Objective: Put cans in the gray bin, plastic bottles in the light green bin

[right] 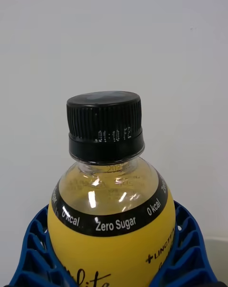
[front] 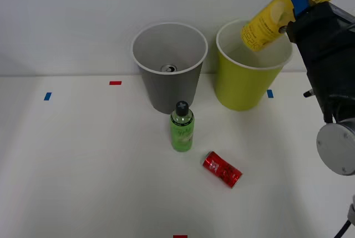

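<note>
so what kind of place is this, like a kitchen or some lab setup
Most likely a lab or test bench, not a kitchen: a plain white table against a bare wall, coloured tape markers stuck on it, and two sorting bins, the gray bin and the light green bin, set side by side.

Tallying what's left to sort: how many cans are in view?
2. A red can lies on its side on the table, near the green bottle. Another can's silver top shows inside the gray bin; others could be hidden.
</note>
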